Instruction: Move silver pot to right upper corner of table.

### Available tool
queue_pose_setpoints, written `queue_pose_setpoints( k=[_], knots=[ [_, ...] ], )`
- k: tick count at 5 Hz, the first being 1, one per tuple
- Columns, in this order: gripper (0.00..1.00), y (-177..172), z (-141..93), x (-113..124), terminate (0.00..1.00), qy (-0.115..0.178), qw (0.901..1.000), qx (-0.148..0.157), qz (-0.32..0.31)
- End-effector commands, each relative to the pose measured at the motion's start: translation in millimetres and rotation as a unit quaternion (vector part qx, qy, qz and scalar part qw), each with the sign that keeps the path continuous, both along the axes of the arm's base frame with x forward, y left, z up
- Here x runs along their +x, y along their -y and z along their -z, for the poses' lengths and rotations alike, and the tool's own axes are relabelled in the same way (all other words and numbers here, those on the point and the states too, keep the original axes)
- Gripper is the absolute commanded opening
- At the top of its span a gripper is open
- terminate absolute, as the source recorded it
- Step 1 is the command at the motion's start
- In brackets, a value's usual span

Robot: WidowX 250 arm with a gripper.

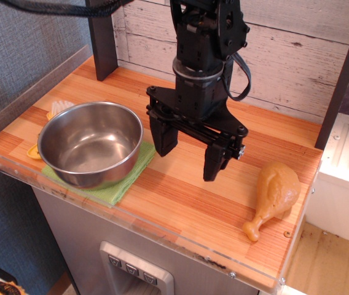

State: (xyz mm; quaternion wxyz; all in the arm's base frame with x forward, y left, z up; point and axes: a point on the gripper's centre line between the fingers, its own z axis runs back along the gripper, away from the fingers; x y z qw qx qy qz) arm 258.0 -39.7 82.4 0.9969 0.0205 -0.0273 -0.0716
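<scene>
The silver pot is a shiny round steel bowl sitting upright at the left front of the wooden table, on a green cloth. My black gripper hangs just right of the pot, a little above the tabletop. Its two fingers are spread apart and hold nothing. The left finger is close to the pot's right rim but apart from it.
A toy chicken drumstick lies near the table's right front edge. A yellow object and something pale peek out behind the pot at the left. A dark post stands at the back left, a plank wall behind.
</scene>
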Motion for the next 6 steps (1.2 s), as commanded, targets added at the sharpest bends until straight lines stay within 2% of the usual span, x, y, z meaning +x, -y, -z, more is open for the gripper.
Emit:
queue_pose_setpoints(
  k=[1,3,4,5,6],
  knots=[
    [1.0,0,0,0,0.0,0.0,1.0,0.0,0.0],
    [1.0,-44,-36,-14,0.0,0.039,0.9984,-0.004,-0.04],
    [1.0,-75,-37,-17,0.0,0.038,0.9973,-0.005,-0.062],
    [1.0,-85,-13,-4,0.0,0.012,0.9978,-0.002,-0.065],
    [1.0,-81,17,11,0.0,-0.008,0.9988,0.013,-0.047]
  ],
)
